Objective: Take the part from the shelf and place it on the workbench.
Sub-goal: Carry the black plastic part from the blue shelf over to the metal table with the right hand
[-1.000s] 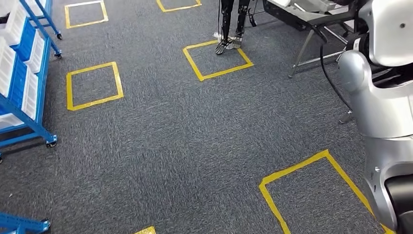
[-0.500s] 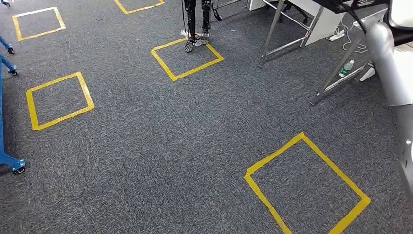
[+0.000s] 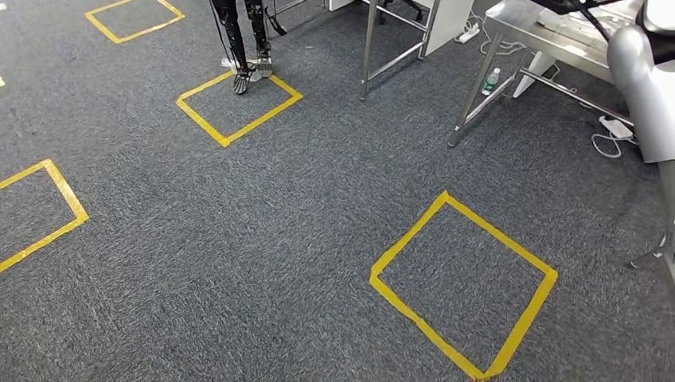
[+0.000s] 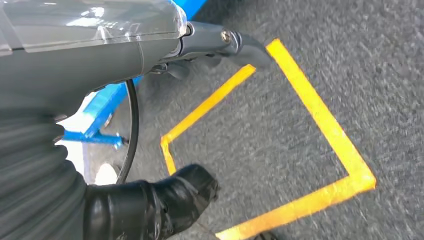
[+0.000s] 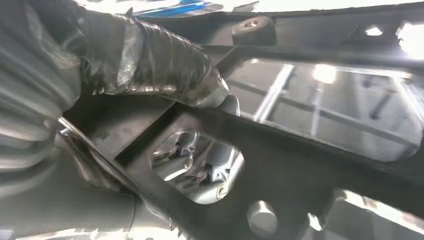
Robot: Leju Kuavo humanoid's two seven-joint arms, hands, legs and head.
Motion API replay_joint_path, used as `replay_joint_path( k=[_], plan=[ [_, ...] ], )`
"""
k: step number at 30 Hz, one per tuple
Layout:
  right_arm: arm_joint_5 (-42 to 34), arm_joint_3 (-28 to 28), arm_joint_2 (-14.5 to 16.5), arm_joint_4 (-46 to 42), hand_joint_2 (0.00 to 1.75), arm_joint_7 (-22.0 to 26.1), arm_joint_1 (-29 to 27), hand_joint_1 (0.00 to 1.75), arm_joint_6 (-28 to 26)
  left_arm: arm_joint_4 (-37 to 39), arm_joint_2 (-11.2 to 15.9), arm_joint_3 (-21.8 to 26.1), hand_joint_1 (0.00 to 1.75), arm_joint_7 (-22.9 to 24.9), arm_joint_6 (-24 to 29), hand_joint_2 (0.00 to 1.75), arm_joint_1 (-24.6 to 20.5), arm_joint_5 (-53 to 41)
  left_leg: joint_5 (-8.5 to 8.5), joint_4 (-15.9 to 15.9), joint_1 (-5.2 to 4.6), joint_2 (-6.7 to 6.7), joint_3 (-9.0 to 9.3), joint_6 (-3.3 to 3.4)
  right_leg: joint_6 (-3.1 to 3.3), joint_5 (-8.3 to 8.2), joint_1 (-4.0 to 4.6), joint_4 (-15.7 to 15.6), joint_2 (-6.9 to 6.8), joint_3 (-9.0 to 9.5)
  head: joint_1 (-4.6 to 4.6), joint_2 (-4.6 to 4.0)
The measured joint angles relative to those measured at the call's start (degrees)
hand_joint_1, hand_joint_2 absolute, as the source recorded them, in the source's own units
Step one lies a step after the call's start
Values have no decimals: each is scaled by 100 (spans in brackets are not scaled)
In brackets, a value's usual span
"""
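The part (image 5: 280, 150) is a dark metal bracket with cut-outs and bolt holes, seen close up in the right wrist view. My right hand (image 5: 150, 55) grips it, its taped thumb pressed on the upper face. My right arm (image 3: 646, 87) shows at the right edge of the head view. The workbench (image 3: 549, 24) stands at the far right on metal legs. My left hand (image 4: 100, 65) hangs over the carpet with its thumb (image 4: 165, 197) and fingers apart and nothing in it. Behind it shows a piece of the blue shelf frame (image 4: 107, 107).
Yellow tape squares mark the grey carpet, one near me (image 3: 462, 278) and one farther off (image 3: 237, 107). A pair of dark legs (image 3: 243, 40) stands at the far square. Table legs (image 3: 368, 48), a bottle (image 3: 492, 81) and a power strip (image 3: 611, 127) lie under the benches.
The camera has swung to the right: the blue shelf has slid out on the left, and the bench legs, bottle and cables have come in at the upper right.
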State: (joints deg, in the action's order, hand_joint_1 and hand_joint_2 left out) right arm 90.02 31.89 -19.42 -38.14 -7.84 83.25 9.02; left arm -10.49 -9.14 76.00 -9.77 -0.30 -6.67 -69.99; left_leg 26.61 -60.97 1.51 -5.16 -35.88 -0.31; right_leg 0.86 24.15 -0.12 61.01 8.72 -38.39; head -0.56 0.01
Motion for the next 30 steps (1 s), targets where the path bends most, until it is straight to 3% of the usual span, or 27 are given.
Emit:
replay_joint_path(
  k=[1,2,3,5,7,8,9,10,12,14,16,17,19,21,22,23,24,25,27,28,30],
  plan=[
    [-1,6,-12,23,175,-24,2,175,20,-1,0,1,0,10,-3,175,-10,13,-13,33,-11,82,29,47,-43,-12,-26,-23,55,-6,-4,1],
    [-1,10,-32,48,175,-43,11,175,36,-1,1,2,0,23,-5,175,-18,25,-29,94,-16,161,73,90,-77,0,-23,-8,-24,-14,1,0],
    [-1,14,-53,73,175,-55,27,175,42,-1,2,3,0,37,-7,175,-19,32,-48,155,-15,239,116,130,-105,55,-17,85,-186,-58,6,0],
    [0,23,-75,122,175,-61,51,175,36,-1,6,6,0,63,-7,175,-11,39,-54,219,-28,393,176,182,-145,289,-7,579,-623,-315,24,-1],
    [1,38,-61,168,175,-59,20,175,27,-1,16,8,0,84,1,175,-3,45,-22,225,-44,555,205,207,-179,483,-41,1179,-796,-664,27,-1],
    [1,48,-53,190,175,-60,-9,175,24,-1,21,9,0,91,4,175,-3,46,2,225,-47,639,224,209,-187,457,-55,1288,-826,-747,27,-1],
    [1,58,-46,210,175,-58,-32,175,22,-1,26,10,0,95,7,175,-6,46,28,225,-48,720,250,203,-189,335,-66,1195,-850,-723,27,-1],
    [1,68,-42,228,175,-48,-48,175,21,-1,27,11,0,97,8,175,-8,43,58,225,-49,795,285,193,-181,140,-67,909,-892,-591,27,-1],
    [1,86,-31,257,175,1,-57,175,13,-1,27,12,0,96,7,175,-8,30,127,224,-61,929,363,150,-134,-165,1,181,-1135,-224,28,-1],
    [1,105,-8,278,175,55,-56,175,-12,-1,27,11,0,94,6,175,-16,23,187,228,-76,1049,419,86,-61,-207,99,-146,-1291,-45,27,-1],
    [1,116,6,296,175,76,-50,175,-45,-1,24,12,0,95,6,175,-42,22,240,243,-83,1177,473,18,6,-178,125,-170,-1178,-11,25,0],
    [1,118,8,303,175,80,-44,175,-59,0,21,13,0,96,6,175,-57,21,279,223,-76,1162,500,-10,31,-176,113,-202,-1112,22,25,0],
    [1,120,25,316,175,91,-27,175,-81,1,12,15,0,98,9,175,-67,19,461,-79,-58,919,396,-45,97,-177,70,-270,-988,104,21,0],
    [1,123,70,342,175,96,-38,175,-95,1,14,15,0,109,18,175,-52,15,751,-811,-43,627,2,-61,151,-162,57,-279,-851,131,17,-1],
    [1,130,103,359,175,95,-54,175,-100,0,21,16,0,118,22,175,-39,8,845,-1173,-40,573,-226,-73,167,-152,56,-270,-763,133,17,-1],
    [1,140,140,379,175,90,-71,175,-104,0,27,17,0,125,25,175,-26,-2,837,-1377,-41,552,-390,-82,171,-142,54,-257,-664,135,16,-1],
    [1,151,179,397,175,82,-80,175,-109,0,30,19,0,129,26,175,-18,-12,712,-1362,-40,539,-455,-86,166,-128,49,-238,-565,138,16,-1],
    [1,160,216,413,175,73,-84,175,-110,0,31,20,0,131,26,175,-15,-21,484,-1119,-37,512,-409,-83,154,-110,41,-213,-467,143,16,-1],
    [1,166,286,439,175,59,-86,175,-110,1,34,20,0,129,26,175,-18,-26,44,-361,-19,291,-158,-60,108,-64,24,-145,-290,136,18,-1],
    [1,166,314,450,175,55,-87,175,-110,1,36,19,0,129,27,175,-20,-27,-55,-71,-6,165,-46,-46,83,-45,18,-112,-216,119,19,-1],
    [1,167,344,469,175,51,-91,175,-114,2,38,17,0,129,27,175,-27,-28,-41,108,-3,42,45,-11,23,-40,-2,-89,-98,73,19,0]
  ],
)
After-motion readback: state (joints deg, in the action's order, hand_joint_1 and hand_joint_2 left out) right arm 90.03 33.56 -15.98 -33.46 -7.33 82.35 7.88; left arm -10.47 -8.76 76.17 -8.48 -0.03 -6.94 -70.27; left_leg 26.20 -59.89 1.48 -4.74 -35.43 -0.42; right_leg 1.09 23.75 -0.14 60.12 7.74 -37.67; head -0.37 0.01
